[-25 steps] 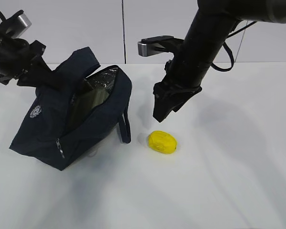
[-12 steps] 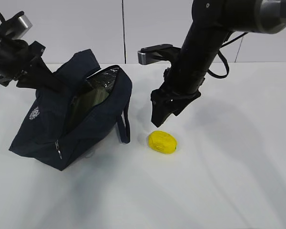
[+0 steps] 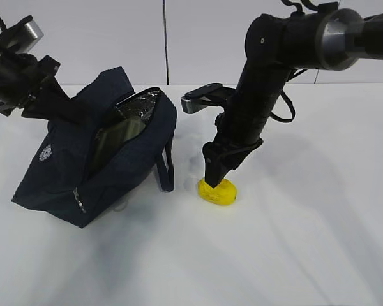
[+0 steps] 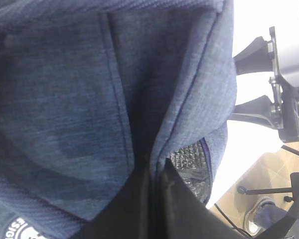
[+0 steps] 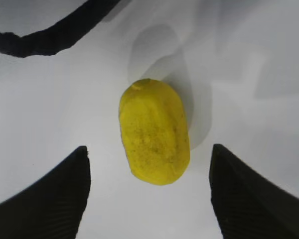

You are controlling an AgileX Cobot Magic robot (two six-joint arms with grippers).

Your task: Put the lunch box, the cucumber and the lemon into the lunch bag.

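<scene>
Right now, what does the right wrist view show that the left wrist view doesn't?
Only the right wrist view shows the lemon lying on the white table, between the right gripper's open jaws, apart from both.

Only the left wrist view shows the lunch bag's navy fabric close up, its silver lining at the opening, and the room floor beyond.

Both show the table.

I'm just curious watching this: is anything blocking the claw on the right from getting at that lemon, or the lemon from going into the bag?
Nothing visible does. The right gripper is open with the lemon lying on the bare table between its fingers. The lunch bag beside it gapes open, held up by the left gripper.
</scene>
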